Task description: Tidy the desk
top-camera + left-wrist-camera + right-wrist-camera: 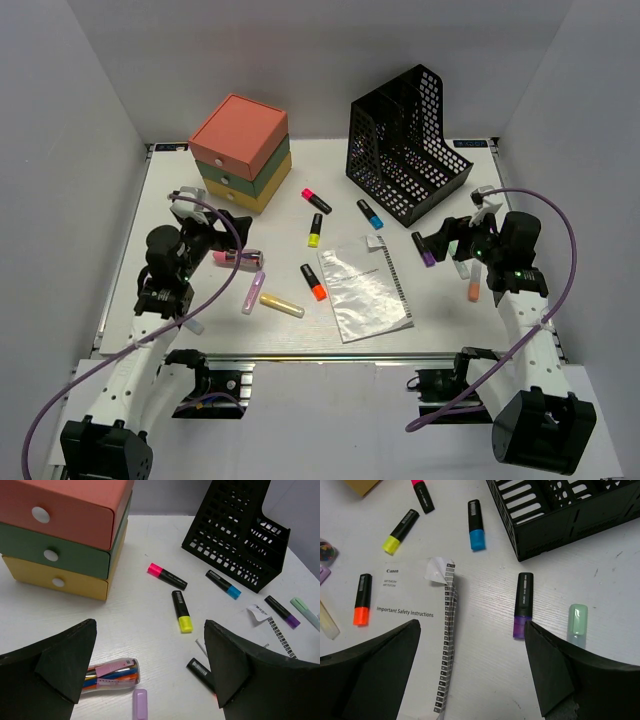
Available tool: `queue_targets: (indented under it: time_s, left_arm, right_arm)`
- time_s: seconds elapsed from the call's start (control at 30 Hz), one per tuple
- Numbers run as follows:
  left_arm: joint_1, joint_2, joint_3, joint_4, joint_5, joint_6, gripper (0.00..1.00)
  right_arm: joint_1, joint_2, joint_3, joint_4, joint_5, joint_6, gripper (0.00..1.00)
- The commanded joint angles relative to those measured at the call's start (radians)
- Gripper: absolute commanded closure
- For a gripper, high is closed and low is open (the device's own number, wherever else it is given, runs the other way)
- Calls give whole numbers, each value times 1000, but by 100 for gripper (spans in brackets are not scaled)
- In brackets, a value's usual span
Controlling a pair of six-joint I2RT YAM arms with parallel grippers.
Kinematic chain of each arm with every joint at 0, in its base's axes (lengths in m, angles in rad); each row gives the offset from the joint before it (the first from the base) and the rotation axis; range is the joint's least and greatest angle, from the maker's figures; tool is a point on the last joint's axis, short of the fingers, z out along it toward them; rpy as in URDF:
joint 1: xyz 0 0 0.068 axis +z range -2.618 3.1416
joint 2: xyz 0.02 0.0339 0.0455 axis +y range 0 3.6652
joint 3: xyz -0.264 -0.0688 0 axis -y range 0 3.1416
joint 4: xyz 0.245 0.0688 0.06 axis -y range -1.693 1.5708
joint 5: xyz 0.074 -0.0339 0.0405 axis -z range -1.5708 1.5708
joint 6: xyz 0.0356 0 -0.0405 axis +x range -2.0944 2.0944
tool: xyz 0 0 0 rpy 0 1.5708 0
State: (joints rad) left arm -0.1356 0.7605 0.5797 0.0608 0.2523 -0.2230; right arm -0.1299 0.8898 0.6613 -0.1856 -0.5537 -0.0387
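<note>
The white desk [320, 168] is strewn with stationery. My left gripper [214, 236] hangs open above a clear tube of coloured pens [112, 672], with a lilac marker [140, 703] just below the tube; nothing sits between its fingers [75, 665]. My right gripper [446, 240] is also open and empty, over bare desk between a Canon safety booklet [405, 611] and a purple highlighter [523, 605]. A mint marker [578, 622] lies right of the purple one. Pink [316, 200], yellow [315, 231], blue [370, 213] and orange [313, 282] highlighters lie mid-desk.
A pink-green-yellow drawer box [240, 150] stands at the back left with its drawers shut. A black mesh file holder [405, 140] stands at the back right. A pale yellow marker [281, 305] and a peach marker [474, 286] lie nearer the metal rail [330, 358].
</note>
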Motion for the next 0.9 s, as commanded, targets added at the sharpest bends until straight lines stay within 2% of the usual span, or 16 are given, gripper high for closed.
queue_targets:
  time_s: [0.0,0.27,0.37,0.4,0.43,0.5,0.53,0.57,0.63,0.67,0.7,0.77,0.8,0.87]
  left_arm:
    - [2,16,6,10,16,-16,2]
    - [2,45,22,1,38,-19,2]
    - [2,57,23,-1,39,-24,2]
    - [2,62,26,-7,39,-32,2]
    - [2,72,26,-6,41,-41,2]
    - [2,94,37,-15,45,-47,4]
    - [11,117,42,-18,68,-52,8]
    - [11,129,51,-16,77,-56,20]
    - [11,164,65,-29,85,-75,31]
    - [11,175,74,-32,87,-82,46]
    - [20,183,74,-30,88,-91,53]
    - [21,213,83,-35,76,-116,63]
    - [34,229,89,-36,73,-127,65]
    - [44,278,104,-27,105,-160,65]
  right_arm:
    - [-4,-8,41,-15,-57,-13,11]
    - [-4,-37,15,-8,-106,-33,11]
    - [-4,-55,-6,-12,-120,-88,11]
    - [-4,-58,-21,-15,-141,-178,11]
    - [-4,-66,-60,-26,-243,-361,11]
    - [-1,-69,-75,-61,-304,-425,11]
    - [4,-69,-74,-63,-279,-425,11]
    - [3,-71,-69,-64,-266,-425,11]
    - [7,-69,-39,-77,-224,-425,11]
    - [7,-66,-23,-90,-238,-434,11]
    - [7,-65,10,-104,-299,-444,11]
    - [7,-35,46,-104,-359,-431,11]
    - [9,-17,85,-101,-438,-408,13]
    - [12,70,130,-100,-492,-336,30]
